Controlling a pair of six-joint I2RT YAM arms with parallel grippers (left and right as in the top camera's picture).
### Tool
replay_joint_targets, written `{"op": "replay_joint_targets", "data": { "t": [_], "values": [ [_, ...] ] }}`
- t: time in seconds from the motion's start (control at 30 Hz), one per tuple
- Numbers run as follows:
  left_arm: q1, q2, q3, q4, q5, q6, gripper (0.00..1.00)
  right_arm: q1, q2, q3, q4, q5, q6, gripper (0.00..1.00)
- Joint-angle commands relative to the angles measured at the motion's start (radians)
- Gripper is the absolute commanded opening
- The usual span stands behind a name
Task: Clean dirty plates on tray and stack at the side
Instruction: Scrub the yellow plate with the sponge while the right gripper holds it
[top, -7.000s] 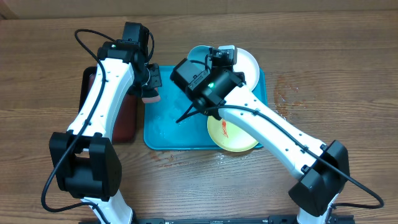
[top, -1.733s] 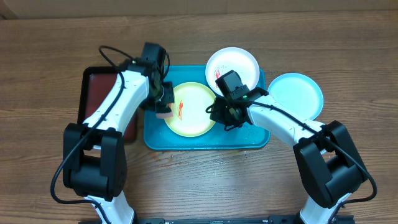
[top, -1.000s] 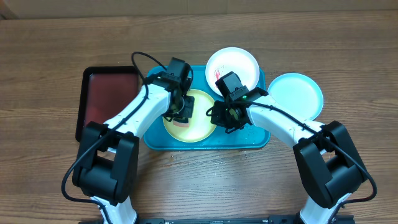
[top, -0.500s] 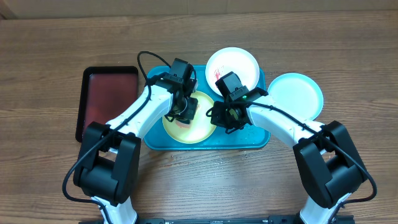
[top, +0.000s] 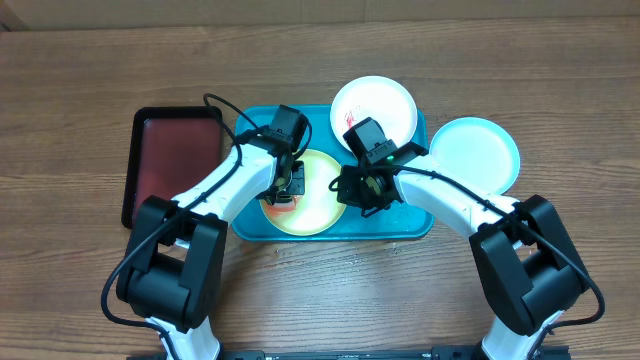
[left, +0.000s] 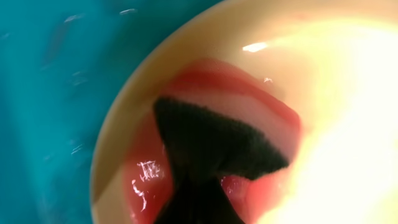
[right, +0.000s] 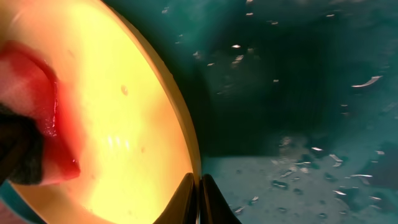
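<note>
The yellow-green plate lies at the left of the turquoise tray. My left gripper is shut on a pink sponge with a dark scrub pad and presses it onto this plate near its left rim. My right gripper is shut on the plate's right rim and shows in the overhead view. The white plate, with a red smear, rests at the tray's far edge. The light blue plate lies on the table right of the tray.
A black tray with a dark red inside lies on the table left of the turquoise tray. The turquoise tray's floor is wet with droplets. The table is brown wood.
The light blue plate went from the tray to the table at right. The yellow-green plate shifted left on the tray. In the last second the sponge slid toward the plate's left rim.
</note>
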Motion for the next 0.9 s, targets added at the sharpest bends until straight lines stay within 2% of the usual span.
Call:
{"op": "replay_joint_targets", "data": {
  "t": [0.0,0.1,0.23,0.3,0.4,0.47,0.57,0.63,0.87],
  "values": [
    [-0.009,0.012,-0.028,0.027,0.424,0.307,0.04,0.000,-0.030,0.000,0.012,-0.013,-0.011,0.04],
    [-0.008,0.012,-0.028,0.033,0.618,0.430,0.04,0.000,-0.030,0.000,0.011,-0.013,-0.011,0.04],
    [-0.008,0.012,-0.028,0.052,0.600,0.423,0.04,0.000,-0.030,0.000,0.011,-0.014,-0.011,0.04],
    [-0.007,0.012,-0.028,0.067,0.490,0.338,0.04,0.000,-0.030,0.000,0.011,-0.014,-0.011,0.04],
    [-0.007,0.012,-0.028,0.070,0.249,0.153,0.04,0.000,-0.030,0.000,0.011,-0.014,-0.011,0.04],
    [-0.007,0.012,-0.028,0.047,0.037,-0.002,0.04,0.000,-0.030,0.000,0.009,-0.014,-0.011,0.04],
    [-0.007,0.012,-0.028,-0.026,-0.154,-0.183,0.04,0.000,-0.030,0.000,0.003,-0.013,-0.012,0.04],
    [-0.007,0.012,-0.028,-0.069,-0.214,-0.223,0.04,0.000,-0.030,0.000,-0.002,-0.013,-0.012,0.04],
    [-0.007,0.012,-0.028,-0.101,-0.302,-0.224,0.04,0.000,-0.030,0.000,-0.004,-0.010,-0.011,0.04]
  ]
}}
